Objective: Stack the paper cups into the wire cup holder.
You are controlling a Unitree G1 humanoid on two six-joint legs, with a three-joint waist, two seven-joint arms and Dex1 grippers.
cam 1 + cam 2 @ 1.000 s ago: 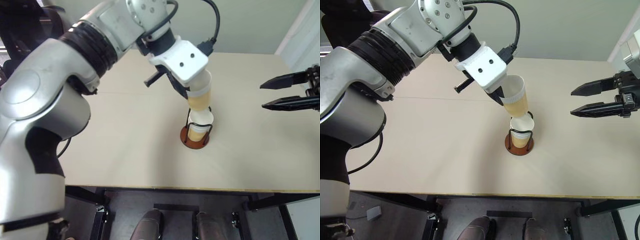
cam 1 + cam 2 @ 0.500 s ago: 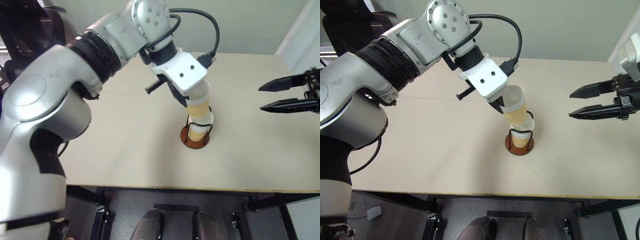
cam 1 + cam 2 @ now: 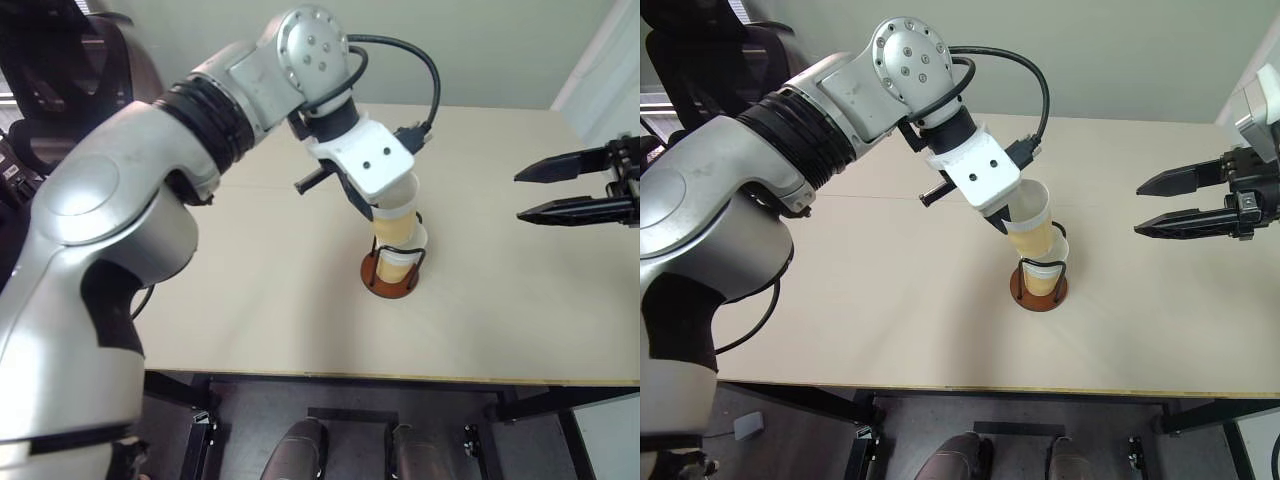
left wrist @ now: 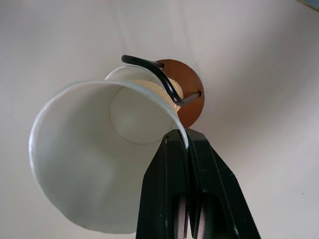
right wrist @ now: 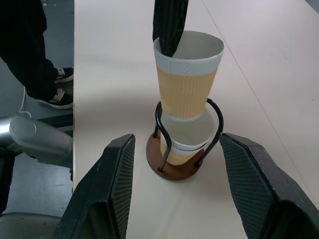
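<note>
The small wire cup holder (image 5: 177, 162), a round reddish-brown disc base with thin black wire loops rising from it, stood upright near the middle of the pale beige tabletop (image 3: 250, 300). Inside its loops sat a tapered paper cup (image 5: 183, 145), tan-yellow outside with a white rolled rim, mouth upward. How many cups were nested there could not be told.

A second, identical paper cup (image 5: 186, 82) had its narrow bottom lowered into the mouth of the seated cup, so it rose above the holder's loops. Its long axis ran close to vertical, leaning slightly, with the wide open mouth up and the white inside showing. Its outer wall carried a ribbed tan-yellow band below a white upper band.

The left pincer (image 4: 187, 149) was clenched on the rim of this upper cup, one black finger inside the mouth and one outside, directly above the holder.

The right pincer (image 3: 1185, 205) hung released, its two black fingers apart, well to the right of the holder and holding nothing; in its own wrist view the fingers (image 5: 117, 174) framed the holder.
</note>
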